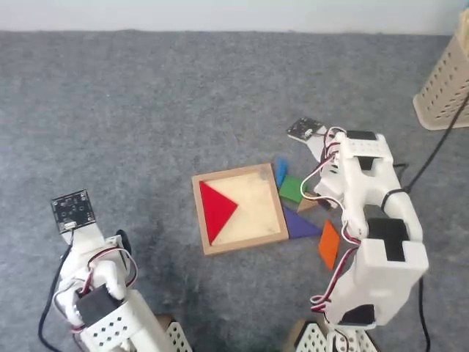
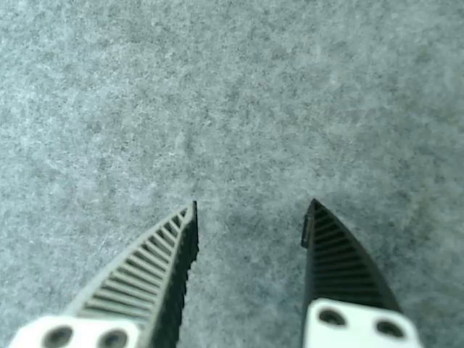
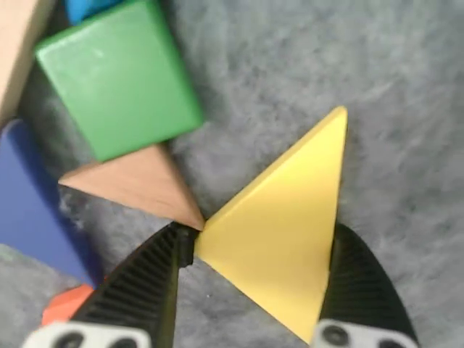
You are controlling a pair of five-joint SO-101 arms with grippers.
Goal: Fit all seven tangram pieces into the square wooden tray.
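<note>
Yellow triangle (image 3: 283,217) is pinched between the jaws of the right gripper (image 3: 262,233), just beside the wood triangle (image 3: 138,185). Whether it is lifted off the carpet cannot be told. Tray (image 1: 245,243) is found close by on that arm's left. Red triangle (image 1: 215,209) is seated in the tray's left half, and the right half is left bare. Left gripper (image 2: 254,205) is held partly open over carpet, well apart from the tray, so the right arm is judged nearer.
</note>
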